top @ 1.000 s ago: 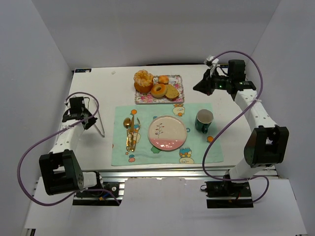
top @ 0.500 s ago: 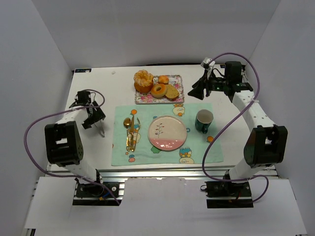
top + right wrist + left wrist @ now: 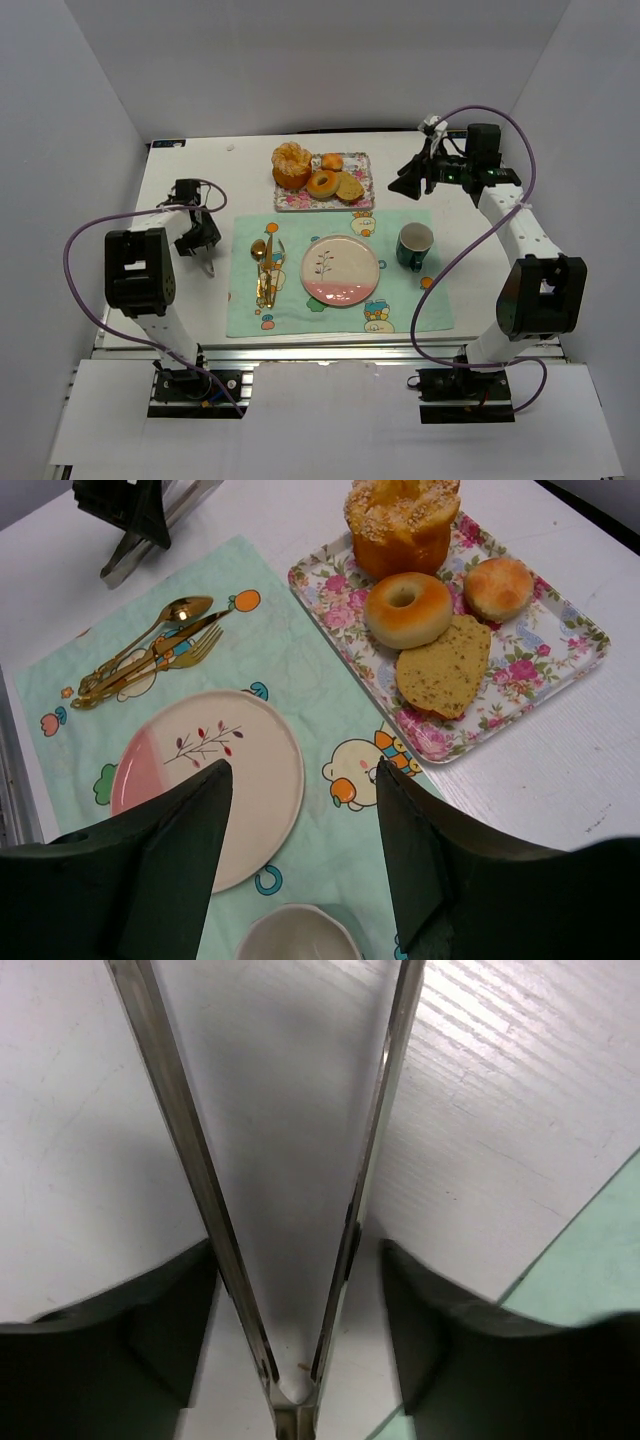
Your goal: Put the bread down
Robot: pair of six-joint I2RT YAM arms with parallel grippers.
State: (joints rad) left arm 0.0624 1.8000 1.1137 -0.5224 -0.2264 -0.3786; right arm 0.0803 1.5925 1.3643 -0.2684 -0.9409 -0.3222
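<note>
The bread (image 3: 402, 520) sits unlabelled on the floral tray (image 3: 560, 655).

The bread (image 3: 401, 520) has a glossy golden crust with a rough, sugar-grained top. The tongs (image 3: 290, 1180) are smooth, shiny metal. The cutlery (image 3: 150, 651) gleams gold. The plate (image 3: 215, 780) looks glazed; the table (image 3: 510, 1140) shows matt white wood grain.

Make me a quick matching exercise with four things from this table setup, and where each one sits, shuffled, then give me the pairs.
Things:
1. bread
2. green mug
3. gold cutlery
4. pink plate

Places:
A. middle of the placemat
B. left end of the floral tray
C. right side of the placemat
D. left side of the placemat

Pairs: 1-B, 2-C, 3-D, 4-A
</note>
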